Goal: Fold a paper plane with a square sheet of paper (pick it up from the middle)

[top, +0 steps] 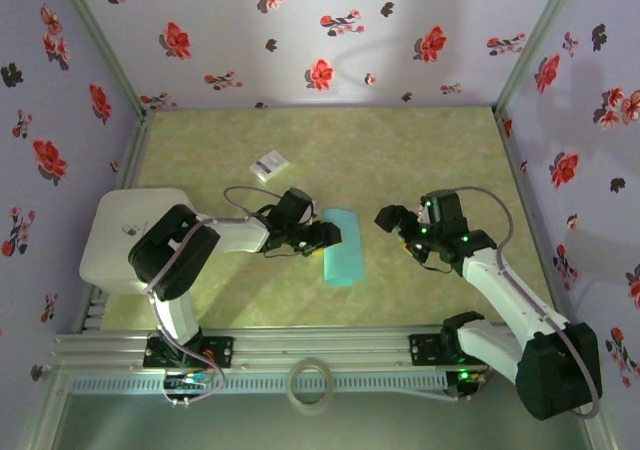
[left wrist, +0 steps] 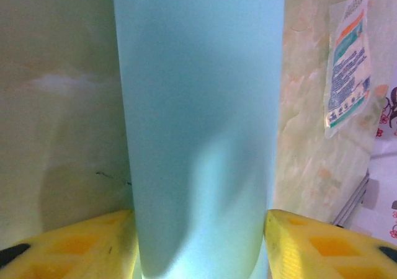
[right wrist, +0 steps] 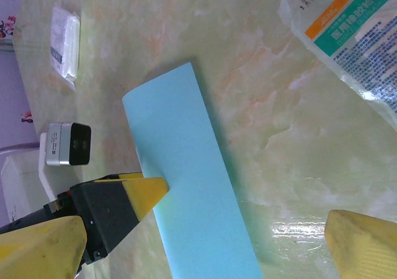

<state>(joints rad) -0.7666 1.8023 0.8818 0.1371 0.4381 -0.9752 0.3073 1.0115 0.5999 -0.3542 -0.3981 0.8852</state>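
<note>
Left hand (top: 330, 237) straddling folded teal sheet (top: 343, 262), grip unclear, its ends cropped close-up, right hand (top: 397, 230) spread.

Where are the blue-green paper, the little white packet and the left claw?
teal paper (top: 341, 248), top view, strip's middle.
white packet (top: 268, 164), top view, its centre.
left gripper (left wrist: 198, 229), left wrist view, between fingertips.

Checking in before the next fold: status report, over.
Left gripper open, fingers flanking the paper. Right gripper open, off to its right. Paper folded to a narrow strip, on the table. White card well clear.
</note>
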